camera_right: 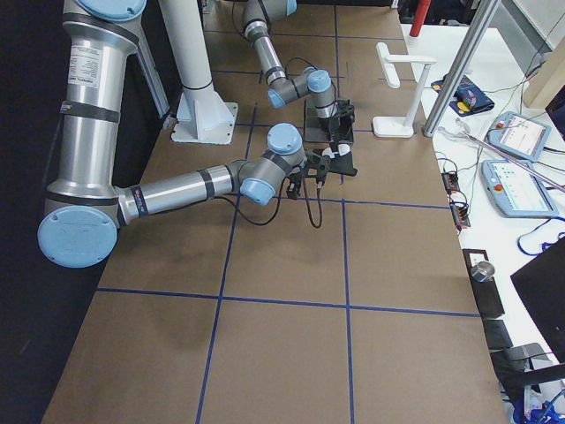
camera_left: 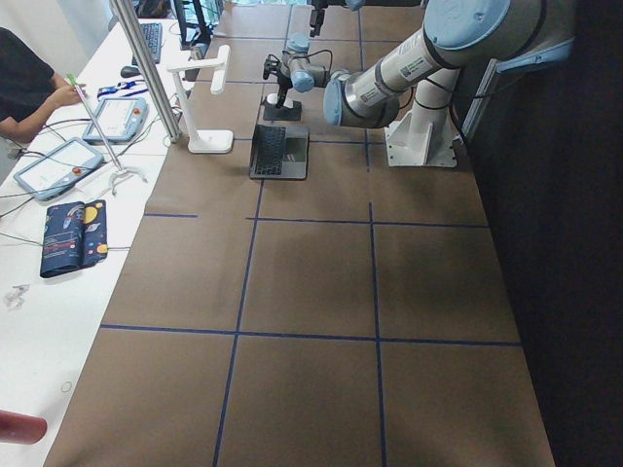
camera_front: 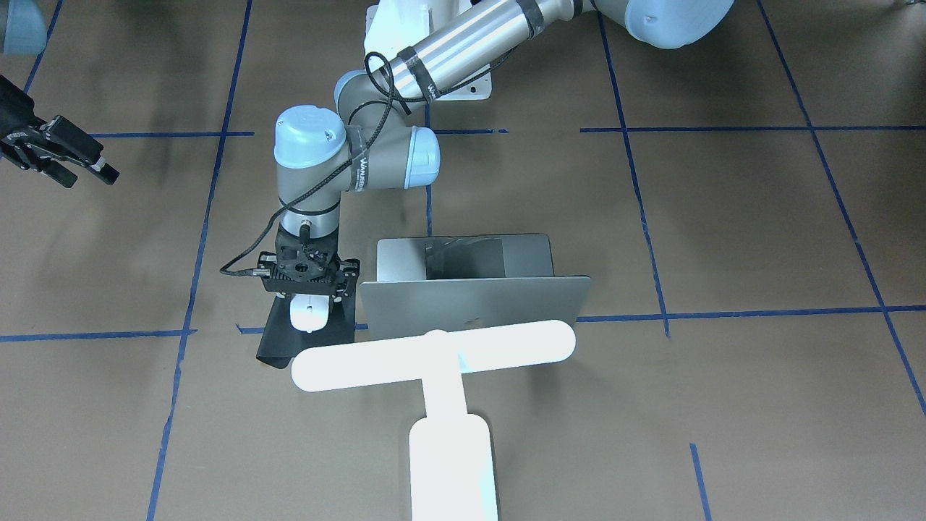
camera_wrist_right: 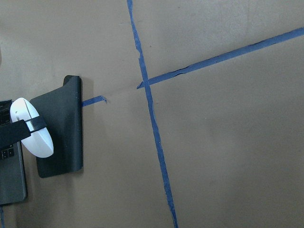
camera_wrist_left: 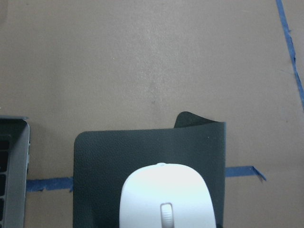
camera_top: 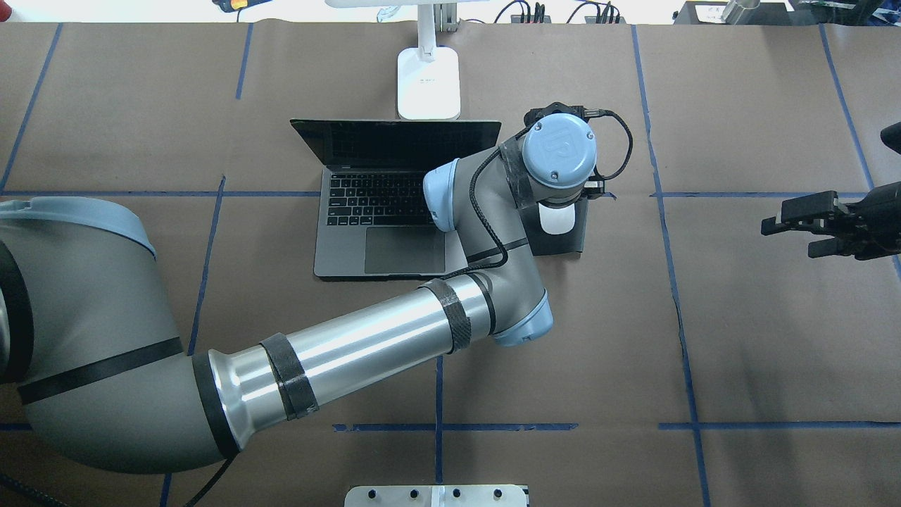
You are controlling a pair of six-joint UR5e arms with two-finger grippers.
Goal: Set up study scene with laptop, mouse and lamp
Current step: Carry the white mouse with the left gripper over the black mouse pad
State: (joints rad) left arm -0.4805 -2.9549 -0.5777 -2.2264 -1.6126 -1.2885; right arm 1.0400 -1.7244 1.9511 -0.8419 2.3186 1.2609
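i am reaching my left arm across the brown paper-covered table (camera_top: 739, 338), and my left claw (camera_front: 311, 300) hangs straight above the small glossy white oval mouse (camera_wrist_left: 166, 199). the claw is drawn in narrow on the mouse's sides: from the right wrist view one dark finger (camera_wrist_right: 19, 130) lies across the mouse with its tip at the mouse's right edge. the mouse is over the middle of a thin black rectangular mat (camera_wrist_left: 99, 156); i cannot tell whether it rests on the mat or sits a little above it. the mat's far right corner curls up.

the mat lies just right of the thin silver-grey metal laptop (camera_top: 383, 211), which stands open in the middle of the table, its dark keyboard and large trackpad on the near side and its screen on the far side. the bright white t-shaped lamp (camera_front: 434, 354) stands just beyond the laptop's lid, with its oblong base on the table and its long bar above the lid's top edge.

my right claw (camera_top: 790, 238) hovers well to the right of the mat, spread wide and holding nothing. blue tape lines (camera_wrist_right: 154, 128) cross the table beneath it.
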